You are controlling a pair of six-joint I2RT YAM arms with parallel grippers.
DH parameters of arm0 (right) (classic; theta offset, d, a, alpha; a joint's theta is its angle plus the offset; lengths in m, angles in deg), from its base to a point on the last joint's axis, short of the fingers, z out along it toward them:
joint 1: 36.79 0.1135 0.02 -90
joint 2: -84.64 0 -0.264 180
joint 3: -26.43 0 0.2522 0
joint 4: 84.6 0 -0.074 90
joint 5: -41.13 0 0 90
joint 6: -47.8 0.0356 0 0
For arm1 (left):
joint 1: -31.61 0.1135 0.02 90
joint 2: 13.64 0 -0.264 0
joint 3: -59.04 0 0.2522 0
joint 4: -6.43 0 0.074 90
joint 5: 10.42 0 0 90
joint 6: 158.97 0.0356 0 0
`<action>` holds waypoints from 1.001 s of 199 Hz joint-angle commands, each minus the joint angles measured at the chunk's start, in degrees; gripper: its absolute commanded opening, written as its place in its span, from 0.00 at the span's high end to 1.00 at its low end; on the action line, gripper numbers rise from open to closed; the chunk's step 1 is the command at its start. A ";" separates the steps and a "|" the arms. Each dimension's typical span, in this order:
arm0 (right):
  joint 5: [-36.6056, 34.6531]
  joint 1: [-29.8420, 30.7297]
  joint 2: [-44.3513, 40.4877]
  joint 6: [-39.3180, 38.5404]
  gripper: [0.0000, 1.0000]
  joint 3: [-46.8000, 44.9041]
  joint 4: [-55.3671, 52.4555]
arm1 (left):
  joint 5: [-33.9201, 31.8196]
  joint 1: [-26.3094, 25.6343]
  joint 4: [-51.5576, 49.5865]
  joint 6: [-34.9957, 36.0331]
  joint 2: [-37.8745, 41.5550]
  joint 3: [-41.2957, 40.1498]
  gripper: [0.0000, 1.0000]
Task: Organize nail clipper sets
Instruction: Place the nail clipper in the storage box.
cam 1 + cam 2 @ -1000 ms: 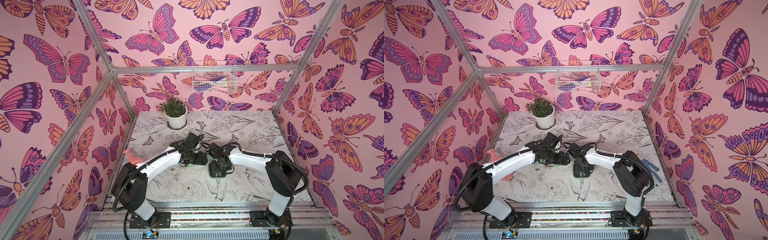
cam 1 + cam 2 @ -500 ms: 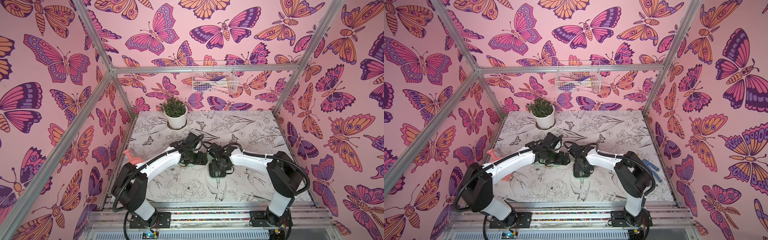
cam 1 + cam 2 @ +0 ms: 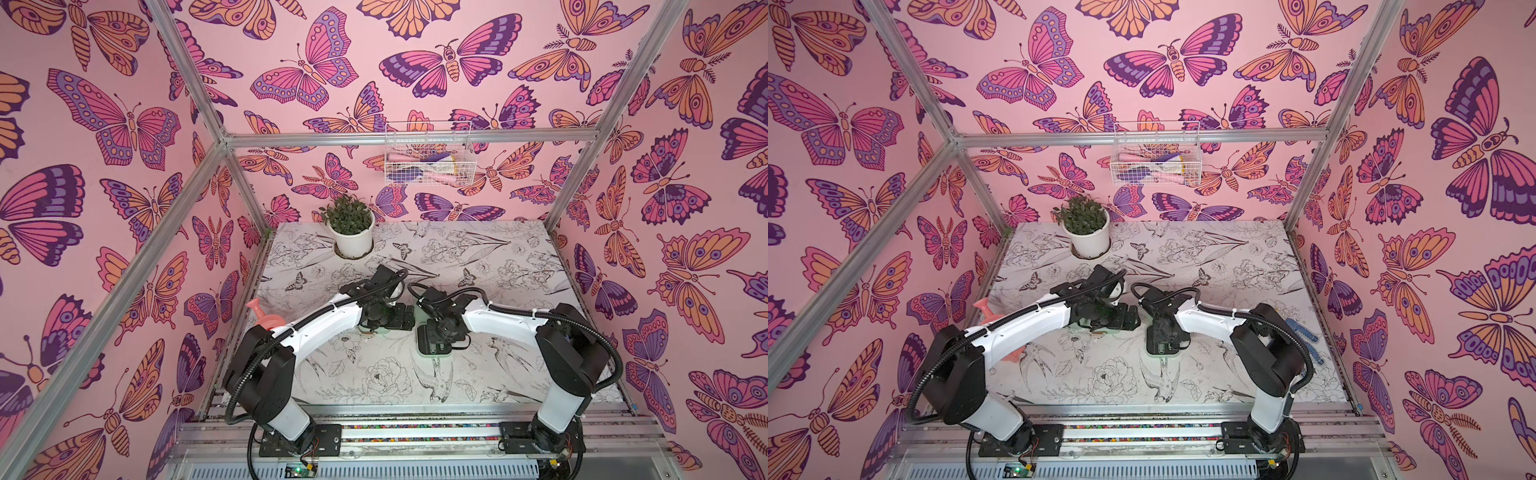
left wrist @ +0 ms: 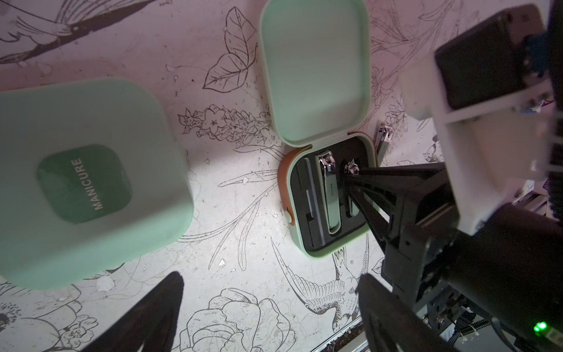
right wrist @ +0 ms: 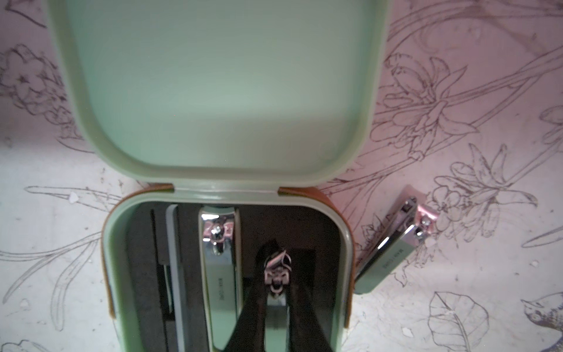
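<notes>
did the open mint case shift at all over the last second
No. In both top views the open case keeps the same spot just behind the printed bird, at the same offset from the potted plant.

An open mint-green case (image 3: 432, 353) is seen just right of centre in a top view, lid laid back. A large clipper (image 5: 221, 274) is seated in its black insert. A smaller clipper (image 5: 275, 271) is pinched there by the right hand (image 5: 274, 253). Another clipper (image 5: 390, 247) is left on the worktop (image 5: 487, 304) just beside the case. A closed case (image 4: 85, 183) marked MANICURE is set nearby.

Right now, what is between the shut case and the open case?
Only bare table lies between shut case and open case, seen in the left wrist view.
</notes>
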 commanded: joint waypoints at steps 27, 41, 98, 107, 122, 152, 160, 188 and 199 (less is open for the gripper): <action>-0.22 -0.23 -1.48 1.74 0.92 -0.91 1.66 | -0.38 0.16 -0.16 0.70 -0.17 0.05 0.09; 0.11 -0.24 -1.71 2.17 0.92 -0.87 1.75 | -0.30 0.16 -0.12 0.75 -0.21 0.13 0.09; -0.40 -0.24 -4.21 3.25 0.92 -0.97 1.21 | -0.21 0.17 -0.16 0.70 -0.18 0.14 0.09; -0.62 -0.17 -4.35 3.38 0.92 -1.21 1.35 | -0.21 0.21 -0.14 0.70 -0.27 0.14 0.09; -0.42 -0.21 -4.24 3.69 0.92 -1.81 2.20 | -0.19 0.16 -0.16 0.66 -0.19 0.05 0.09; 0.58 -0.17 -3.20 4.35 0.92 -2.88 4.18 | -0.24 0.22 -0.16 0.70 -0.10 -0.13 0.09; 0.75 -0.12 -2.91 4.53 0.92 -3.08 4.47 | -0.25 0.16 -0.16 0.70 -0.10 -0.13 0.09; 0.24 -0.14 -2.33 4.54 0.92 -3.68 4.93 | -0.30 0.17 -0.10 0.74 -0.14 -0.04 0.09; 0.14 -0.17 -2.23 4.57 0.92 -3.94 5.06 | -0.30 0.22 -0.09 0.70 -0.10 -0.04 0.09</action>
